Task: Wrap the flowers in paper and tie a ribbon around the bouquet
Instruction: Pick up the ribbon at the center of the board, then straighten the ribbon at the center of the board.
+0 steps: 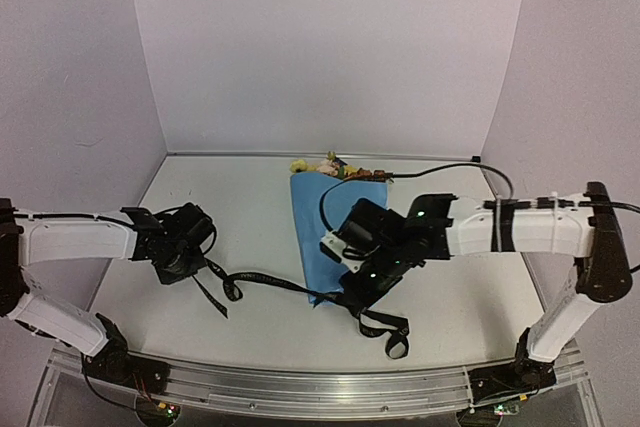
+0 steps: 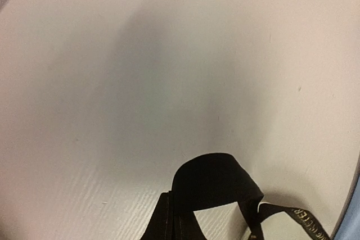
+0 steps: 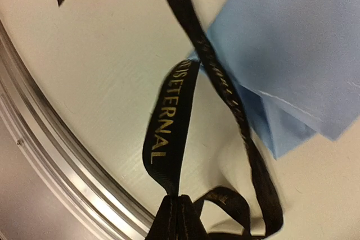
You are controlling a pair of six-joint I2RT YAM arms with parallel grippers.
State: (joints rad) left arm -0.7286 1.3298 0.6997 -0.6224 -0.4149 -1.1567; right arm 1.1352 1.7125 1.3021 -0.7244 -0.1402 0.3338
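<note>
The bouquet (image 1: 318, 232) lies mid-table as a light-blue paper cone, its narrow end toward me. The flowers (image 1: 325, 165) poke out of the far wide end. A black ribbon (image 1: 270, 279) with pale lettering runs from the left gripper (image 1: 200, 269) across to the cone's tip, then curls into a loop near the front. In the left wrist view the left gripper (image 2: 171, 196) is shut on a ribbon (image 2: 214, 177) loop. In the right wrist view the right gripper (image 3: 180, 199) is shut on the ribbon (image 3: 167, 125) beside the paper (image 3: 292, 43) tip.
An aluminium rail (image 1: 300, 377) runs along the table's front edge, close to the right gripper, and shows as the rail (image 3: 50, 133) in the right wrist view. A black cable (image 1: 325, 199) arcs over the bouquet. Pale walls close in the back and sides.
</note>
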